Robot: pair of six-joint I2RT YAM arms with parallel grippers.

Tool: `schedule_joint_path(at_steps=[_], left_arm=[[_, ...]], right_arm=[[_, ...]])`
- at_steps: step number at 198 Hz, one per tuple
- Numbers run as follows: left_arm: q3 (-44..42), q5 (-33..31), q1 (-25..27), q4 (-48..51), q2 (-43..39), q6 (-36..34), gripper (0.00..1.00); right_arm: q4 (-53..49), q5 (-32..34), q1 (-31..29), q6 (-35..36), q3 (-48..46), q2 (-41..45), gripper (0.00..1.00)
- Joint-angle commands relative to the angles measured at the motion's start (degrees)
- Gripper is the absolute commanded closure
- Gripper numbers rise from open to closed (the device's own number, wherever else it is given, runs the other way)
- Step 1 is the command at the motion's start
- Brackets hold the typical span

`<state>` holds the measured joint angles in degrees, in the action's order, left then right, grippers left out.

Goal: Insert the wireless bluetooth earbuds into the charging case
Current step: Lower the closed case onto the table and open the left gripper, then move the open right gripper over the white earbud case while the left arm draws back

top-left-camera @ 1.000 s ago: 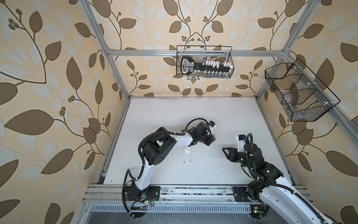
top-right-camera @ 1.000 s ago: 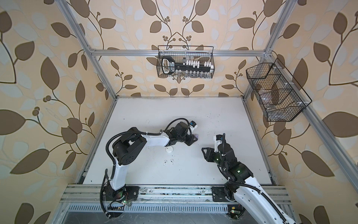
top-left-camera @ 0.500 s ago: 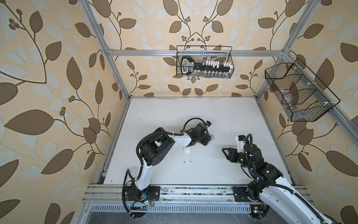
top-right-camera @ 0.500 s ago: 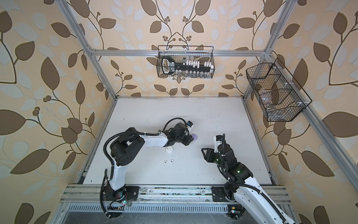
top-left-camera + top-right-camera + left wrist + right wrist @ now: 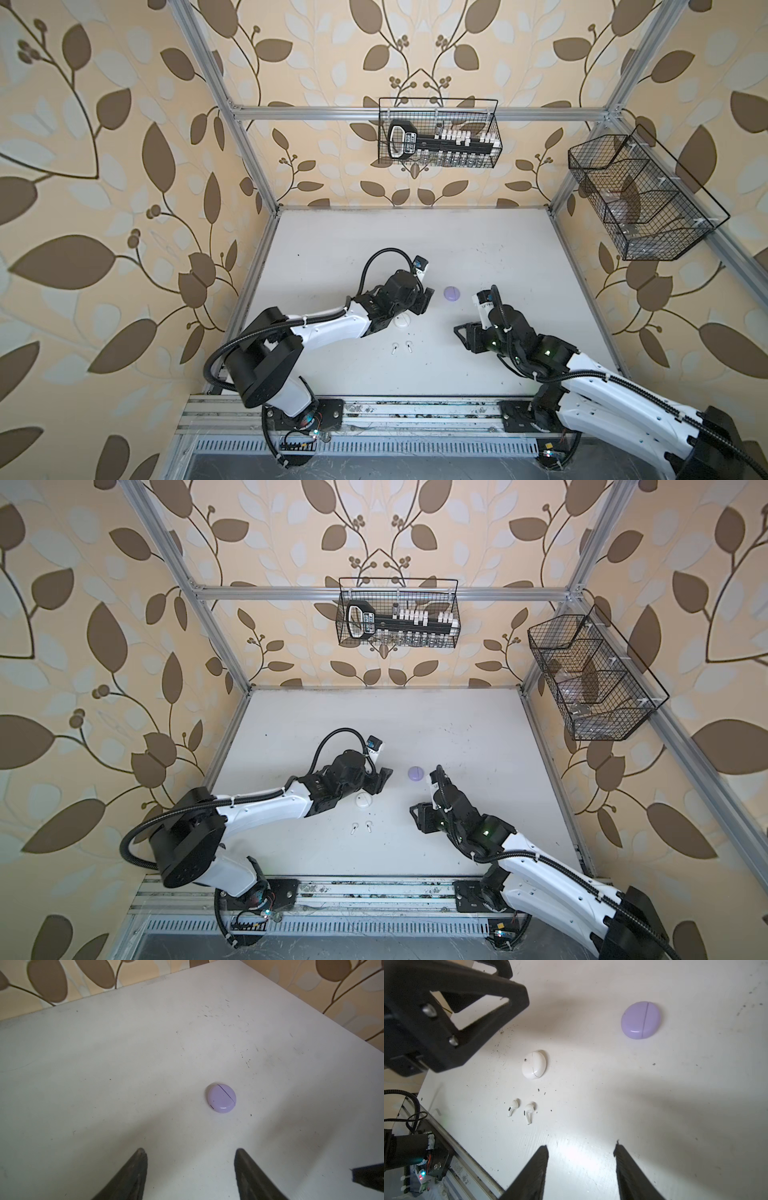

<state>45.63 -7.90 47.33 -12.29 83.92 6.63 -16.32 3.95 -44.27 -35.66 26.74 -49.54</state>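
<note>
Two white earbuds lie side by side on the white table, near its front. Just behind them sits a closed round white charging case. A closed lilac charging case lies alone between the two arms. My left gripper is open and empty, a short way left of the lilac case. My right gripper is open and empty, right of the earbuds.
A wire basket with a black tool and small white parts hangs on the back wall. A second wire basket hangs on the right wall. An aluminium rail runs along the table's front edge, and frame posts stand at the corners.
My left gripper has opened and drawn back to the left, uncovering the lilac case, which stays on the table. The right gripper has opened slightly; its arm has moved it a little to the left.
</note>
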Motion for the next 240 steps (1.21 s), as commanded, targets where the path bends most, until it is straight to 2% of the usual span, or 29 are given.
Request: schedule_joint_path(at_steps=[1, 55, 143, 175, 240], left_arm=[[-4.2, -4.2, 0.6, -1.2, -6.9, -0.4, 0.31], [-18.9, -8.9, 0.9, -2.3, -23.9, 4.3, 0.31], [-30.2, -14.1, 0.9, -0.2, -37.1, 7.6, 0.29], [-32.0, -15.6, 0.9, -0.1, -39.2, 8.2, 0.28], [-33.0, -16.5, 0.8, -1.3, -38.0, 9.7, 0.27]], right_arm=[[3.9, 6.3, -3.7, 0.5, 3.5, -5.5, 0.47], [7.2, 11.0, -11.1, -0.2, 12.2, -21.1, 0.47], [7.2, 11.2, -15.5, -0.9, 26.6, -43.6, 0.45], [5.7, 11.2, -15.6, -0.4, 30.5, -48.4, 0.42], [1.8, 12.2, -14.4, 1.6, 37.0, -56.5, 0.39]])
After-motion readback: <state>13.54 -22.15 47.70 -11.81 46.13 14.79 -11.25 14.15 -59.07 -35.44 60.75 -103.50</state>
